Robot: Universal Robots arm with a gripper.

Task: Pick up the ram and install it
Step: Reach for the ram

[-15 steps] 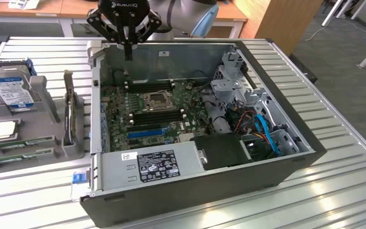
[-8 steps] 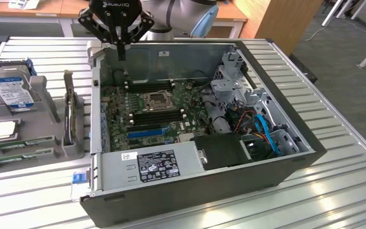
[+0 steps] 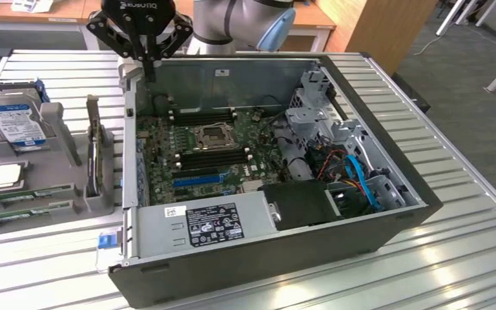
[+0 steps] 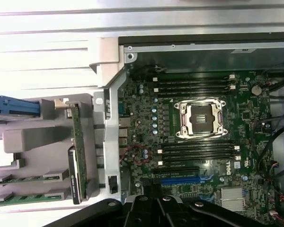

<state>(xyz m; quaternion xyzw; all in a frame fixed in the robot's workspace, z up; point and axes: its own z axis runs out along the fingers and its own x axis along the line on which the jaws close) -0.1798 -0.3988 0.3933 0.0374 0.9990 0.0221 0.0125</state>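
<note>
- Black claw (image 3: 150, 76), pressed together and empty, hovers above the far rim of the open black computer case (image 3: 317, 258).
- Two thin green ram sticks (image 3: 39, 192) lie in a grey plastic holder (image 3: 57, 175) on the slatted metal bench (image 3: 472, 245), at the exterior view's left of the case.

Two ram sticks (image 3: 26, 194) (image 3: 17, 216), one hard drive (image 3: 11, 119), one processor chip (image 3: 5, 175)

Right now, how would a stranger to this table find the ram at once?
Left of the open computer case in the exterior view stands a grey holder. At its near end, beside the square silver processor chip, lies the ram: two long, thin green sticks, unlike the silver hard drive with its blue label.
</note>
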